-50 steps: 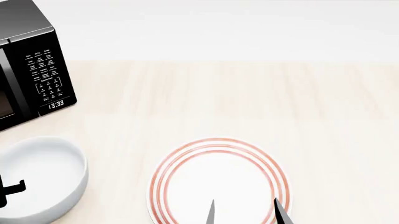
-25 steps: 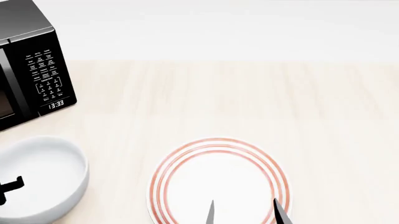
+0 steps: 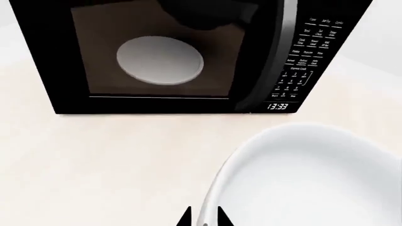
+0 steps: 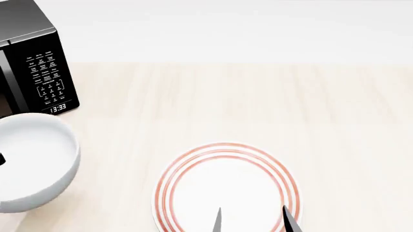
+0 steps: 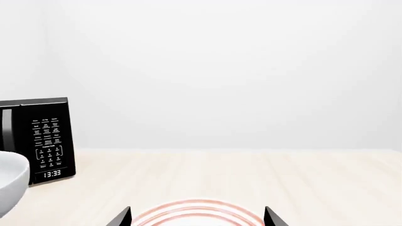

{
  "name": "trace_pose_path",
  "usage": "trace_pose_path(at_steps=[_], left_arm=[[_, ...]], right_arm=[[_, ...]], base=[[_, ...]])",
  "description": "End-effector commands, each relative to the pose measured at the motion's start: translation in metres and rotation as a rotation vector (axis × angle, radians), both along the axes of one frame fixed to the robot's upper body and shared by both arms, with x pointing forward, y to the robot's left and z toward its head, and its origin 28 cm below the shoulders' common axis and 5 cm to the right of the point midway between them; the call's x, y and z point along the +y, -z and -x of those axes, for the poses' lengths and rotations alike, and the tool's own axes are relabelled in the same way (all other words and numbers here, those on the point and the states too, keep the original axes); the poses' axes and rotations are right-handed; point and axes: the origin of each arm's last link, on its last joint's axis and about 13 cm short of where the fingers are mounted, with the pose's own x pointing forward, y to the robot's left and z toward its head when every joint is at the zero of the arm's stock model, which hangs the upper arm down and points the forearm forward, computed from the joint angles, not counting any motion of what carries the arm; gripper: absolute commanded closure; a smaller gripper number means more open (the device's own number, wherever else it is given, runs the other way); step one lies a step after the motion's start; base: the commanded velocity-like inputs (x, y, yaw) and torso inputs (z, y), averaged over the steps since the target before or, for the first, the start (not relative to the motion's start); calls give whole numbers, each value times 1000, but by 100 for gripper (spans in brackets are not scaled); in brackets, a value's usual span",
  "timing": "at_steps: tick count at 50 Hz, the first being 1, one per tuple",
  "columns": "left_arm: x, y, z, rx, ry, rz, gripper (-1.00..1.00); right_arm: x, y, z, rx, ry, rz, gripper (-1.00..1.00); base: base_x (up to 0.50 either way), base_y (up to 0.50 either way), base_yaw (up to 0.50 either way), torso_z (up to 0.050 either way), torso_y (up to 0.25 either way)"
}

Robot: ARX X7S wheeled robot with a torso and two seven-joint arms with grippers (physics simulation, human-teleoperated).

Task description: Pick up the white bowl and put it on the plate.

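Head view first: the white bowl sits at the left edge of the shot, mouth up, raised off the pale wooden bench, its shadow showing on the wood just below its base. It's round, so no long axis to call; its cavity is bare white. Only a dark sliver of the left gripper shows against the bowl's inner wall here.

Left wrist view tells more: the left gripper has its two dark fingertips pinched close either side of the bowl's thick rim, one outside the wall, one inside. That's a grip on the rim. Beyond the gripper stands the black microwave, door shut, a pale round dish visible through its window, clock reading 13:33.

Over to the right: the right gripper pokes up from the bottom of the head view, jaws spread wide, tips hanging over the near part of the plate. The plate lies flat on the bench directly ahead of that gripper, red rings around a plain white middle. Right wrist view agrees: the right gripper frames the plate's far rim, holding nothing. Bowl and plate are well apart.
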Motion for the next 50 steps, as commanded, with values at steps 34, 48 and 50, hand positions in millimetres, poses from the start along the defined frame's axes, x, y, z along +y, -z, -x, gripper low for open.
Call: trace_pose_path(at_steps=[34, 48, 50], left_arm=[[-90, -51, -32, -106, 369, 52, 100], [-118, -55, -44, -98, 476, 47, 100], [-122, -58, -46, -103, 492, 46, 100]], right_arm=[[-1, 0, -4, -11, 5, 9, -100], [-2, 2, -4, -6, 7, 9, -100], [-2, 2, -4, -6, 7, 10, -100]], base=[[0, 0, 0, 0, 0], [0, 0, 0, 0, 1], [0, 0, 0, 0, 0]])
